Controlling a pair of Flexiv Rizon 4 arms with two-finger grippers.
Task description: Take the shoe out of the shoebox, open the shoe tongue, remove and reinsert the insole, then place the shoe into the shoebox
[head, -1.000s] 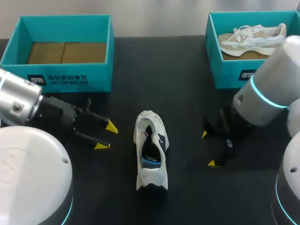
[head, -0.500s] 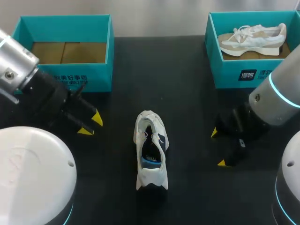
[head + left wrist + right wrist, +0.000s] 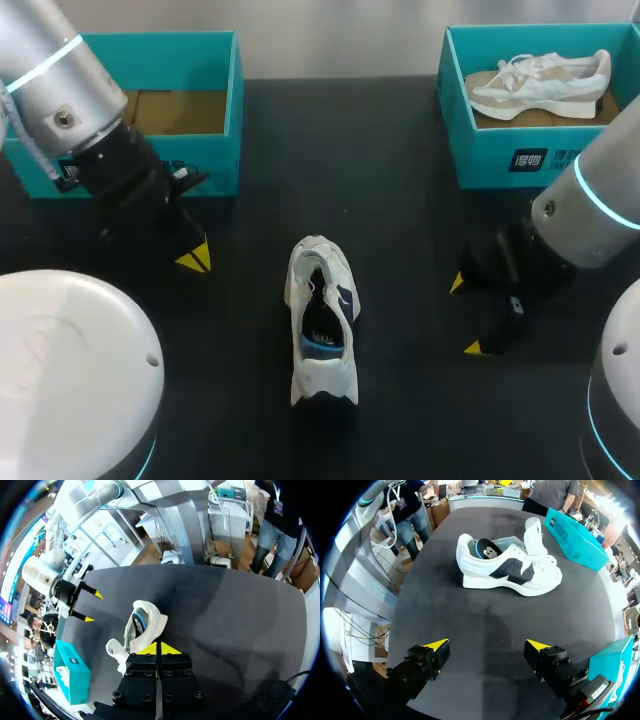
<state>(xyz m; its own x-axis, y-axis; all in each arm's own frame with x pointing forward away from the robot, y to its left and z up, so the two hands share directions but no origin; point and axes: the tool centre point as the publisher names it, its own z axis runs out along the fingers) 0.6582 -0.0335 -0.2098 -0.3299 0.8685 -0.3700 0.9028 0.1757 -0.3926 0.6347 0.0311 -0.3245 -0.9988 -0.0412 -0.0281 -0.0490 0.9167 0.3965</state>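
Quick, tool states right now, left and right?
Left tool: closed, holding nothing.
Right tool: open, holding nothing.

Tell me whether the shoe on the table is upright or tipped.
Upright: the shoe stands on its sole, opening facing up.

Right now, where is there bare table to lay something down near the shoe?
Widest: the table between the left box and right box, beyond the shoe. Narrower strips flank the shoe, toward the left gripper and the right gripper. Near corners are crowded by arm bases.
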